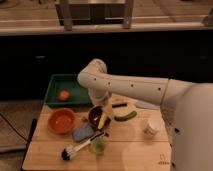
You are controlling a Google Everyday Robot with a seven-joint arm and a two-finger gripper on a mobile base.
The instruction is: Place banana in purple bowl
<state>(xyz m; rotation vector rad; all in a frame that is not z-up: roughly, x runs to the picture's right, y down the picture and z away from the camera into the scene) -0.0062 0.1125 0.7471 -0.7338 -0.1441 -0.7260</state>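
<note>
tool [107, 106] spread wide above purple bowl [95, 115] | banana [103, 120] leaning in bowl | orange bowl [62, 121] beside

Dim, warm light falls from above. The upper band glares pale, the middle lies black, and the gripper [103, 106] at centre is softly lit.

yellow banana [103, 119], purple bowl [95, 114], white end effector [106, 107]

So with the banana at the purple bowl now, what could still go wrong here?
The banana leans over the purple bowl's rim rather than lying flat inside, so it may tip out toward the green vegetable. The gripper hangs right above it, fingers open; lifting away could nudge the banana or the bowl.
</note>
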